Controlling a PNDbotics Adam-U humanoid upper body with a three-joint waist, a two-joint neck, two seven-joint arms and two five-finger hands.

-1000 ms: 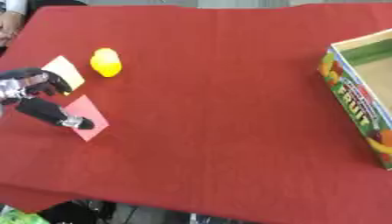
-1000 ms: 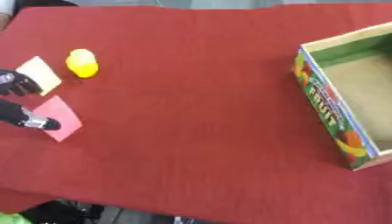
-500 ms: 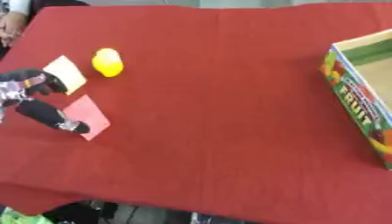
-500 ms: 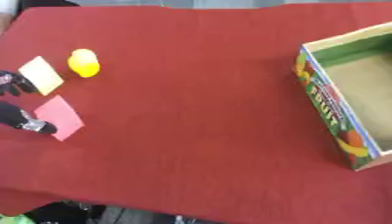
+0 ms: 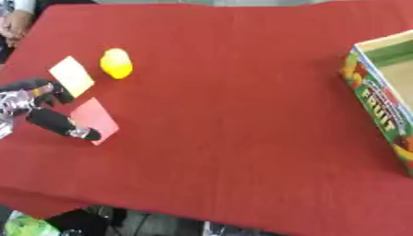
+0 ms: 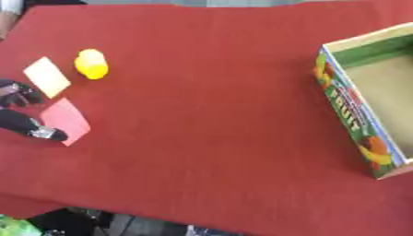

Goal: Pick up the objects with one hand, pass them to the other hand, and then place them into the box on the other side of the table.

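Red-clothed counter (image 5: 234, 115) with three objects and one box (image 6: 363, 115).
Left hand (image 5: 36, 108), fingers extended, holding nothing, one fingertip above the pink card (image 5: 95, 120); cream card (image 5: 73, 76) just beyond, both long axes running diagonally away; yellow object (image 5: 116, 63) farther.

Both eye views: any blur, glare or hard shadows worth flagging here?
Left eye view: soft throughout, the left hand smeared, no glare on the red cloth. Right eye view: the box lettering is blurred, lighting flat, and only a faint shadow under the yellow object.
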